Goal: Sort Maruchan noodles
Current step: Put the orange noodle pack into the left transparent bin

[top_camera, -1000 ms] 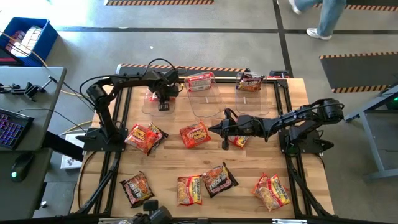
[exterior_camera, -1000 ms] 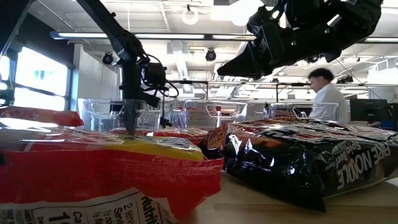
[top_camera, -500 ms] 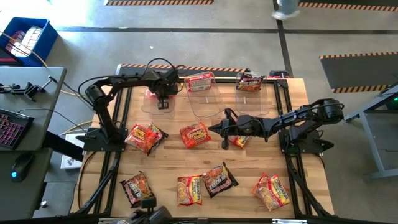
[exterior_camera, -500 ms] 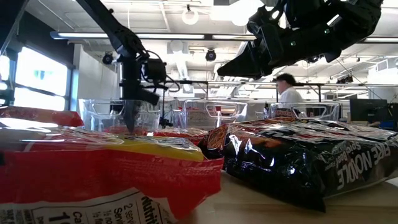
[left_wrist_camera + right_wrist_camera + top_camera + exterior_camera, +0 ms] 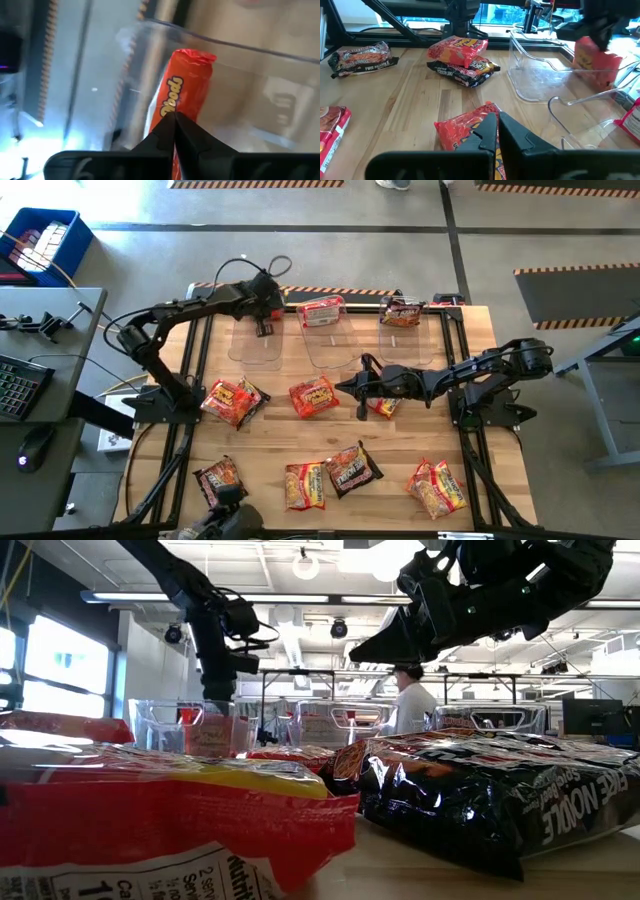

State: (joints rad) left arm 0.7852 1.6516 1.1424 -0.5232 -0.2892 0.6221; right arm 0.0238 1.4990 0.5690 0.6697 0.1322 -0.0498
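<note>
Wooden table (image 5: 270, 430): left hand (image 5: 173, 120) pinching orange packet (image 5: 185, 85) over bin (image 5: 255, 340)

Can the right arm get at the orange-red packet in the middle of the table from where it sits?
Probably yes. The right gripper, shut, hangs beside the orange-red packet, which lies flat on open wood with nothing between them. The left gripper is away over the left clear bin.

Closed fingers (image 5: 497, 131) hover above a red noodle packet (image 5: 462, 127), beside a clear bin (image 5: 540, 75).
</note>
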